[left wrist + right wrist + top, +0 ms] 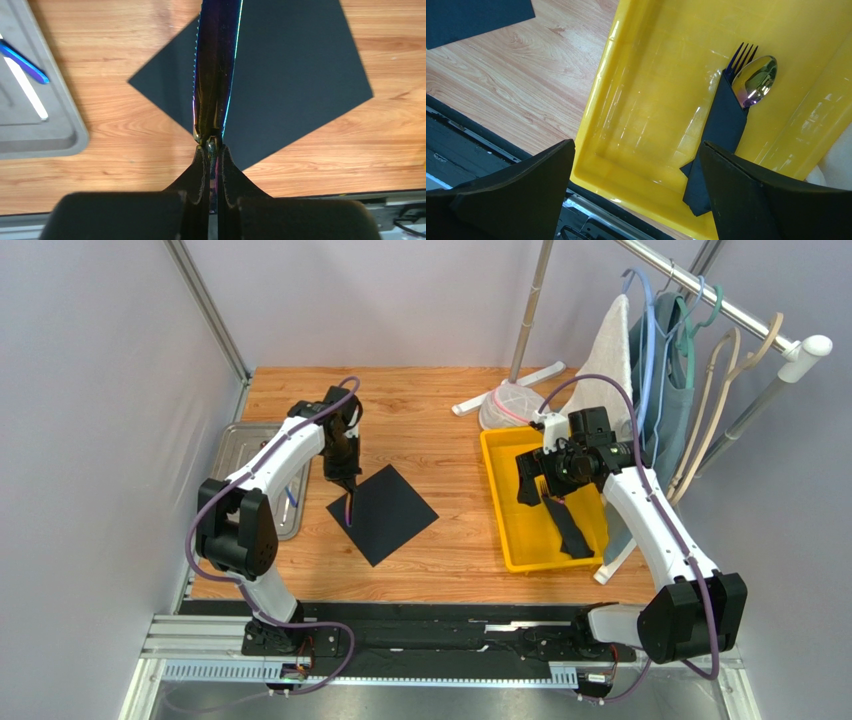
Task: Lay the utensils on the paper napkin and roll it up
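A: Start closest in. What has the left gripper [212,150] got?

B: It is pinched tight on a knife [215,65], near the base of the blade. The handle is hidden between the fingers. In the wrist view the serrated, iridescent blade runs out toward twelve o'clock.

A: And under it?

B: The paper napkin [300,75], flat on the wooden table [125,150] and turned like a diamond. The blade crosses its nine o'clock side. I cannot tell whether metal touches paper.

A: How will they handle?

B: The knife looks stiff, slim and slick, so I'd expect it to pivot in a pinch this narrow. Setting it down gently and level seems wise. The napkin is thin and light, and a nudge would slide or crease it. For the roll I'd take it by a corner or an edge, with the cutlery's weight pinning the rest.

A: Further out?

B: At nine o'clock from the napkin, a metal tray [30,140] holds a blue-tinted utensil [22,62]. Well off at three o'clock, the right gripper [636,145] hangs with its fingers wide apart, holding nothing, over a yellow bin [596,110]. Inside lies a rolled bundle [721,125] with a fork [741,52] and a spoon [756,77] poking out.
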Action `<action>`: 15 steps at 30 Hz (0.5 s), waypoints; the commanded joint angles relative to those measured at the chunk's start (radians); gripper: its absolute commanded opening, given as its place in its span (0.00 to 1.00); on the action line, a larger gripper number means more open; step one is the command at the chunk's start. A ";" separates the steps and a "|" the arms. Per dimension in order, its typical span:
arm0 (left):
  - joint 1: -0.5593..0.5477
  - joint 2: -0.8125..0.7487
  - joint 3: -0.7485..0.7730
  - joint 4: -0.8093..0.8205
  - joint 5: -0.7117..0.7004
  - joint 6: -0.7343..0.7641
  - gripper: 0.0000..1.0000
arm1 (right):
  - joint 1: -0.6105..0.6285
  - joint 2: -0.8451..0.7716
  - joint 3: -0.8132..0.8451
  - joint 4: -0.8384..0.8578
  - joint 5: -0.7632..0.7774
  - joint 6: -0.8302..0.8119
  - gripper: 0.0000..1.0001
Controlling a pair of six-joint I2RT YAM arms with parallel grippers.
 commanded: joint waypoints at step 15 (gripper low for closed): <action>-0.151 0.176 0.035 0.105 -0.068 -0.109 0.00 | 0.003 0.008 0.018 0.012 -0.030 0.027 1.00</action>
